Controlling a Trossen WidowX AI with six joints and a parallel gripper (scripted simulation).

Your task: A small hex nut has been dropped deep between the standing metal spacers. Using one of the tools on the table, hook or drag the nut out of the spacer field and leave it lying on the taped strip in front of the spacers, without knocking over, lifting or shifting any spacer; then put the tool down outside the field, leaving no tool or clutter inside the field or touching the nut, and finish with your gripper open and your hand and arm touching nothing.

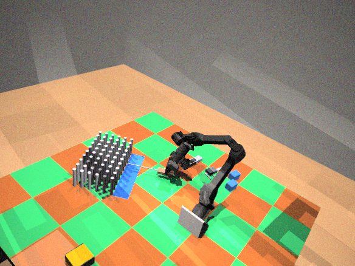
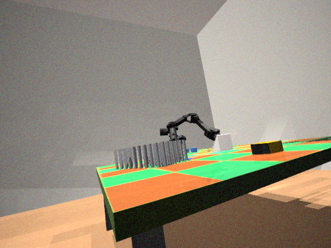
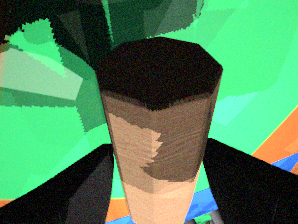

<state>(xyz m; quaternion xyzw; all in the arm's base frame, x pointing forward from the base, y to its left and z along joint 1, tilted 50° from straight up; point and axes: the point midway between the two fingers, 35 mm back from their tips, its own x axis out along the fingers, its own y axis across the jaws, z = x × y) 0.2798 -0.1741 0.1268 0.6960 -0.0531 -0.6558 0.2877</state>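
Note:
The wooden-handled tool (image 1: 161, 170) (image 3: 160, 145) is in my gripper (image 1: 169, 172) (image 3: 157, 151), which is shut on its handle, low over the table to the right of the blue strip. The tool's thin pale rod (image 1: 143, 166) reaches across the blue taped strip (image 1: 125, 189) (image 3: 203, 200) to the near edge of the spacer field; whether its tip is between spacers is hard to tell. The grey metal spacers (image 1: 112, 183) (image 2: 151, 155) appear upright. The hex nut cannot be made out. In the exterior view the gripper is mostly hidden behind the spacers.
A grey-white object (image 1: 196, 160) lies just behind the gripper. A dark item (image 1: 211, 171) and two blue blocks (image 1: 234, 175) (image 1: 231, 185) lie farther right. A pale panel (image 1: 191, 221) (image 2: 224, 142) stands by the arm's base. A yellow-and-black block (image 1: 79, 255) (image 2: 275, 148) is at the near side.

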